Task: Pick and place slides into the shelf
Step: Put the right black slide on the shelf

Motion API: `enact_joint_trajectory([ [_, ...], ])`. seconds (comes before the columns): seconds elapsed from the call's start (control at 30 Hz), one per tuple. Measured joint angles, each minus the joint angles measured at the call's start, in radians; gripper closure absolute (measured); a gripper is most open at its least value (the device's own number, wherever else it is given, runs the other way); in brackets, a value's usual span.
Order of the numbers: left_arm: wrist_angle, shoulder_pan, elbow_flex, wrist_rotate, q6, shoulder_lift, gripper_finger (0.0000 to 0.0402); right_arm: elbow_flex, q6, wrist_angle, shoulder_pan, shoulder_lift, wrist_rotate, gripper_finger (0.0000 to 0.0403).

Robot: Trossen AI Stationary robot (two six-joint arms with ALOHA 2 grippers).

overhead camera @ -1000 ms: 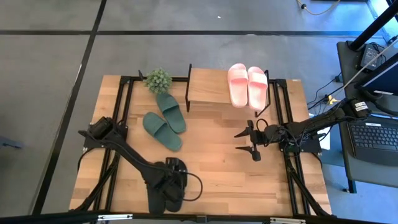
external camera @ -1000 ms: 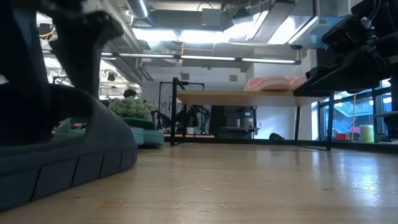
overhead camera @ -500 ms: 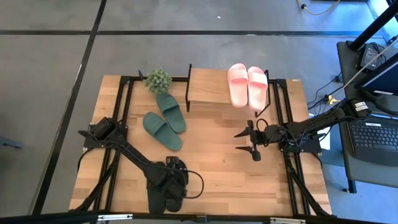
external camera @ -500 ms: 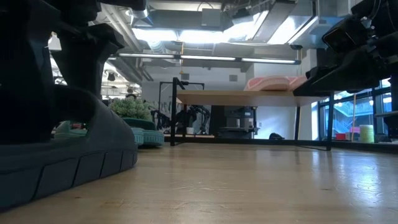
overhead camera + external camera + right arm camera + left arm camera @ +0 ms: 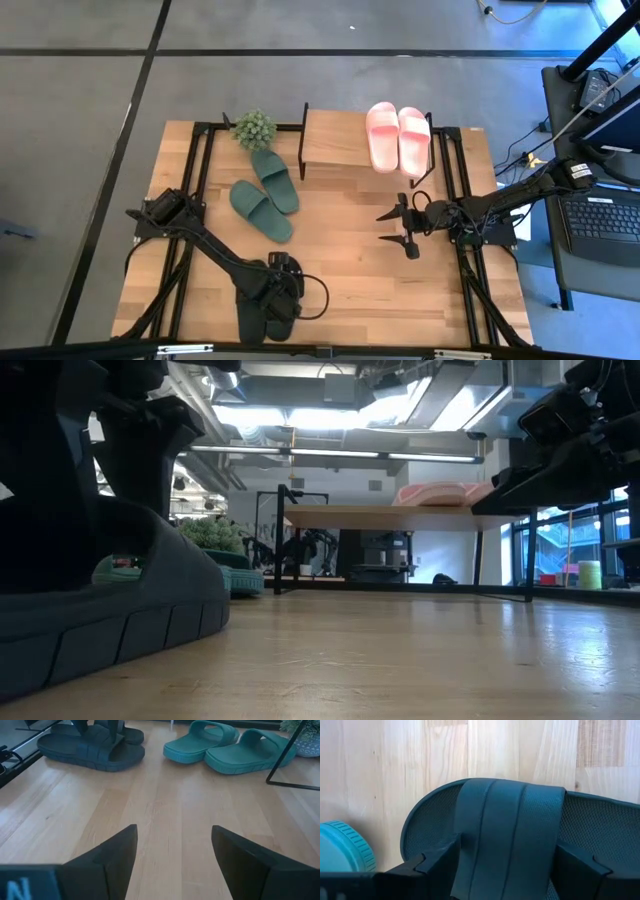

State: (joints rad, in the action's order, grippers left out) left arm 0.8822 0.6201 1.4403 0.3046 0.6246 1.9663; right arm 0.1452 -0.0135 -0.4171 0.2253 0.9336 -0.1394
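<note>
High view: left gripper (image 5: 272, 300) sits right on the black slides (image 5: 268, 312), near edge of the table (image 5: 350, 270).
Its fingers straddle one strap, spread wide, not clamped. Right gripper (image 5: 397, 226) hangs open near the shelf (image 5: 332, 140), where the pink slides (image 5: 398, 137) lie; green slides (image 5: 264, 195) beside it, left.

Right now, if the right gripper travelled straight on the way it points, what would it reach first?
Bare table first; the right gripper, open, points left across it. Further on, probably the black slides, though depth is uncertain.
</note>
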Motion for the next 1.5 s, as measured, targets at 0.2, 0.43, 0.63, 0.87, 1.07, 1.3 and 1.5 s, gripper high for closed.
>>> enact_joint_trajectory([
  [0.2, 0.000, 0.000, 0.000, 0.001, 0.001, 0.000, 0.0138, 0.000, 0.000, 0.000, 0.000, 0.000, 0.000, 0.0147],
  [0.43, 0.014, 0.001, 0.000, 0.038, -0.006, 0.000, 0.0138, 0.000, 0.018, 0.000, 0.000, 0.000, 0.000, 0.0147],
  [0.63, 0.023, 0.000, -0.001, 0.052, -0.006, 0.000, 0.0147, 0.000, 0.022, 0.000, 0.000, 0.000, 0.000, 0.0147],
  [0.87, 0.023, 0.001, -0.001, 0.052, -0.007, 0.000, 0.0219, 0.000, 0.022, 0.001, 0.000, 0.000, 0.000, 0.0147],
  [1.07, 0.024, 0.000, -0.001, 0.056, -0.009, 0.000, 0.0296, 0.000, 0.022, 0.001, 0.000, 0.000, 0.000, 0.0147],
  [1.3, 0.025, 0.000, -0.001, 0.061, 0.001, 0.000, 0.0389, 0.000, 0.022, 0.001, 0.000, 0.000, 0.000, 0.0147],
  [1.5, 0.072, 0.000, 0.050, 0.098, -0.006, -0.003, 0.0396, 0.000, 0.022, 0.000, 0.000, 0.000, 0.000, 0.0147],
])
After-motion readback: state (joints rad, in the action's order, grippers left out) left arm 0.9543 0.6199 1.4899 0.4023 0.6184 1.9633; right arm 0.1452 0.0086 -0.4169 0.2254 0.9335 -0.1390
